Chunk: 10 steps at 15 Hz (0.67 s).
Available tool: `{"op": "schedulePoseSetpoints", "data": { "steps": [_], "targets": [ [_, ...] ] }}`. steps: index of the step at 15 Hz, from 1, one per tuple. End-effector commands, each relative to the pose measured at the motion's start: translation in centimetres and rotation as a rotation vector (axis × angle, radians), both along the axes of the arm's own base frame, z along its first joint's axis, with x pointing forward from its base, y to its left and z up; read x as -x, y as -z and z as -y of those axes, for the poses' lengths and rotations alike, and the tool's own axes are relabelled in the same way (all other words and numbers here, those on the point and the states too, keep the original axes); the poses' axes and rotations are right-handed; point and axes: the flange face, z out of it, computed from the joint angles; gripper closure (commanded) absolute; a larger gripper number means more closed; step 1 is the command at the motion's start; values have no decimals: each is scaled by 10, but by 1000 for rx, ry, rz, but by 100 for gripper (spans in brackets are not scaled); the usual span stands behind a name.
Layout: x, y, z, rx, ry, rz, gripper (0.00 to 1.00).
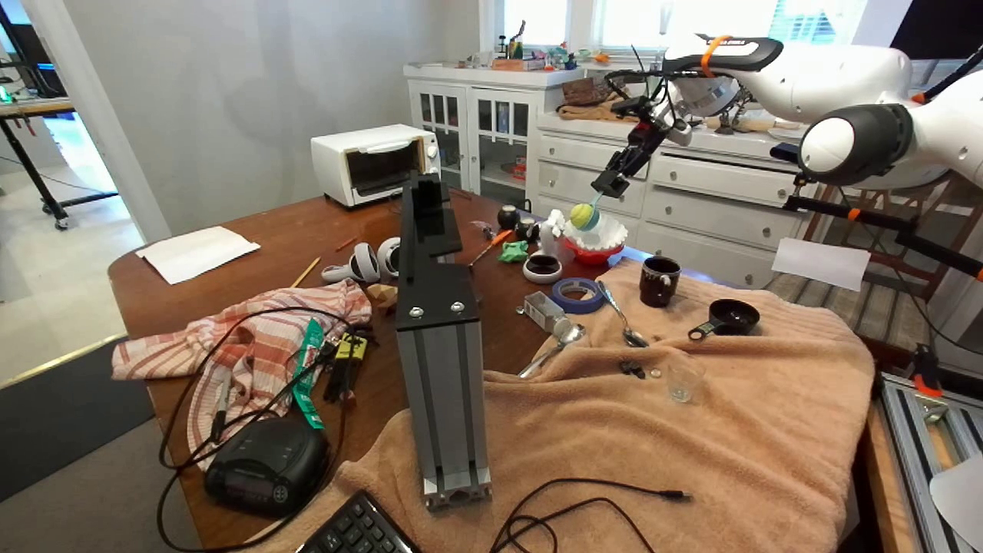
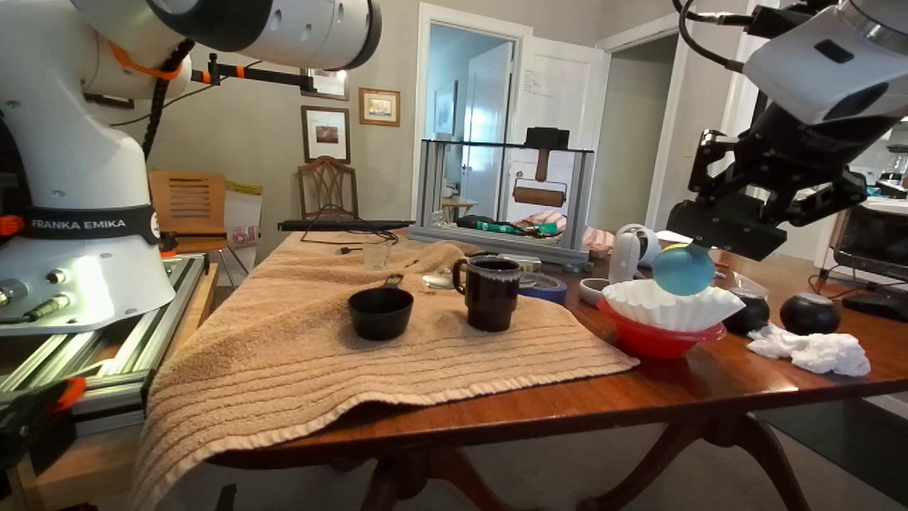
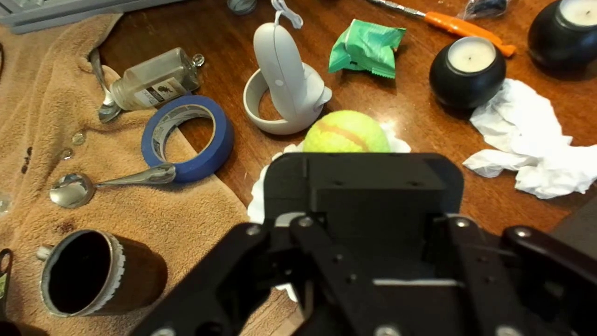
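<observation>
My tool (image 1: 607, 190) is standing pressed together and, as I judge it, is pinching a light-blue strip (image 1: 597, 199) that is rising out of a yellow and blue ball (image 2: 684, 271); in the wrist view my own body is hiding the grip itself. The ball is hanging or resting right under my tip, and being round it is offering no long axis; only the strip is giving a direction, slanting downward from tip to ball. I am reaching it from obliquely above with my single arm (image 1: 833, 73).

The relation I am weighing most is ball to opening: beneath it, a white fluted paper liner (image 2: 660, 310) is sitting in a red bowl (image 2: 656, 344), and in both exterior views the ball is overlapping the liner. Whether it is touching the paper, I cannot tell.

Farther out, in the wrist view, a pale controller (image 3: 287, 93) is standing just beyond the ball, a green wrapper (image 3: 366, 46) is lying near that, and a black candle holder (image 3: 459, 88) is standing beside a crumpled tissue (image 3: 545, 158). To the left there, a roll of blue tape (image 3: 207, 161) is lying beside a spoon (image 3: 72, 189); a dark mug (image 2: 493, 298) and a black measuring cup (image 2: 381, 316) are standing on a tan towel (image 2: 454, 369), which is covering part of the wooden surface (image 2: 539, 415).
</observation>
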Motion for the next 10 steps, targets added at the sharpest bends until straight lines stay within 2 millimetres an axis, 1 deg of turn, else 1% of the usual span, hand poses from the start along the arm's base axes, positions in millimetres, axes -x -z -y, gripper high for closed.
{"op": "schedulePoseSetpoints", "data": {
  "steps": [1,3,10],
  "targets": [
    [2,1,0,3,-6,-17,78],
    [4,5,3,21,1,-30,78],
    [16,11,17,85,2,-74,78]
  ]
}}
